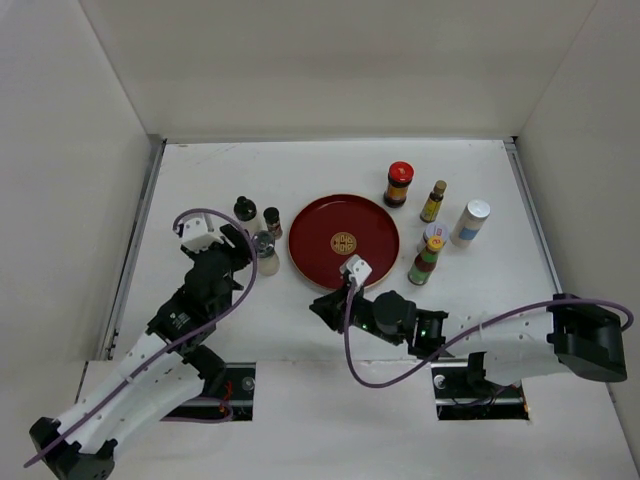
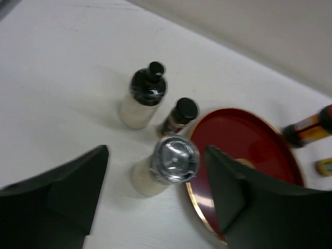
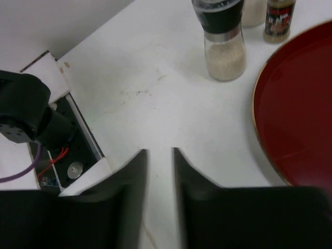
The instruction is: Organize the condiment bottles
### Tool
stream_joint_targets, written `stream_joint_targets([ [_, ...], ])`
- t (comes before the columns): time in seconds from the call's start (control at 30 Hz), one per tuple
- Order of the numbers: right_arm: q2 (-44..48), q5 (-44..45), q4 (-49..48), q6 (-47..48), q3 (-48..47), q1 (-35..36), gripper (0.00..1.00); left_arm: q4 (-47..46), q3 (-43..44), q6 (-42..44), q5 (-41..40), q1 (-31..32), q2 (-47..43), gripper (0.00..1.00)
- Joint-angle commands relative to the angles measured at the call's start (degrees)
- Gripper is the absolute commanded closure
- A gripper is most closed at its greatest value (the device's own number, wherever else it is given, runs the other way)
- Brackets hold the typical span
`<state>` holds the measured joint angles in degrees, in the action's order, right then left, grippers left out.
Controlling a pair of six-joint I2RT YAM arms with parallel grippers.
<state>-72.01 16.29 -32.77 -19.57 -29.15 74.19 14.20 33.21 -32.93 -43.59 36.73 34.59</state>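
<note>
Condiment bottles (image 1: 433,236) stand in two loose groups on either side of the round red lacquered tray (image 1: 318,225) at the middle of the worktop, and none is on the tray, so by my reading the sorting has hardly begun. Toward the left edge are three: a black-capped bottle of pale contents (image 2: 145,98), a small dark bottle with a black cap (image 2: 179,116) just beside it, and nearer the front edge a silver-capped glass shaker (image 2: 174,161), close to the tray's rim but apart from it. Toward the far right corner are five more, among them a red-lidded dark jar (image 1: 399,184), a slim brown bottle with a yellow label (image 1: 433,201), a white bottle (image 1: 470,222) and a yellow-capped green bottle (image 1: 425,262). The left gripper (image 2: 156,155) is held high, to the left of the shaker, with its jaws partly open and neither finger touching the glass; this looks like the first pick, not yet closed. The right gripper (image 3: 160,155) is held well above the worktop by the tray's near rim, towards the front edge, with its jaws drawn nearly together and nothing between them. If the tray is where the bottles belong, all eight have yet to be carried there, and the right-hand cluster seems the natural share for the right arm.
</note>
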Motion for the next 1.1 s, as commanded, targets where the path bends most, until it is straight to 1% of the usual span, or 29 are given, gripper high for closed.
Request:
stream_joint_targets([
  [0.0, 2.66, 0.23, -5.99, -0.82, 0.32, 0.56, 0.78, -6.99, -0.61, 4.88, 4.47, 1.72, -0.32, 0.49],
  [0.03, 3.45, 0.23, -5.55, -1.17, 0.58, 0.38, 0.81, -6.29, -0.34, 4.98, 5.7, 1.98, 1.52, 0.6],
  [0.07, 4.32, 0.49, -5.11, -1.34, 0.76, 0.29, 0.81, -5.24, 0.09, 4.63, 6.23, 2.16, 3.97, 0.62],
  [0.1, 5.38, 1.01, -5.11, -1.35, 1.11, 0.12, 0.78, -4.71, 0.36, 4.37, 6.59, 2.33, 6.0, 0.6],
  [0.13, 6.17, 1.46, -5.54, -1.35, 1.63, 0.12, 0.72, -4.44, 0.8, 3.93, 7.03, 2.77, 9.06, 0.53],
  [0.17, 6.87, 1.63, -5.89, -1.35, 2.07, -0.23, 0.63, -4.79, 1.15, 3.84, 7.03, 3.04, 11.01, 0.46],
  [0.2, 7.32, 1.46, -6.59, -1.43, 2.68, -0.84, 0.56, -4.97, 1.41, 3.84, 7.12, 3.21, 12.16, 0.41],
  [0.37, 7.85, -0.21, -9.06, -0.64, 4.36, -1.73, 0.22, -6.37, 3.08, 4.36, 7.29, 3.74, 18.48, 0.22],
  [0.43, 6.89, -0.56, -9.41, -0.73, 4.27, -1.99, 0.15, -6.37, 3.96, 4.97, 6.95, 4.35, 20.77, 0.17],
  [0.57, 5.39, -1.09, -9.41, -0.64, 3.57, -1.99, 0.09, -7.51, 3.97, 5.77, 4.23, 4.27, 23.68, 0.16],
  [0.7, 4.33, -1.26, -9.5, -0.64, 3.39, -1.99, 0.09, -10.49, 4.67, 7.96, 2.37, 3.04, 27.45, 0.15],
  [0.8, 4.95, -1.88, -9.59, -0.64, 3.74, -1.99, 0.08, -14.27, 4.76, 9.72, 2.29, 1.73, 30.53, 0.16],
  [0.97, 5.3, -4.51, -10.99, -0.73, 4.71, -3.13, 0.09, -17.53, 5.11, 10.43, 2.99, -0.56, 33.61, 0.24],
  [1.03, 5.47, -5.04, -11.17, -0.73, 4.89, -3.14, 0.09, -18.67, 4.85, 10.52, 2.99, -0.92, 33.79, 0.3],
  [1.07, 5.3, -5.13, -11.34, -0.82, 4.98, -3.31, 0.09, -19.11, 4.76, 10.6, 2.73, -0.92, 33.7, 0.34],
])
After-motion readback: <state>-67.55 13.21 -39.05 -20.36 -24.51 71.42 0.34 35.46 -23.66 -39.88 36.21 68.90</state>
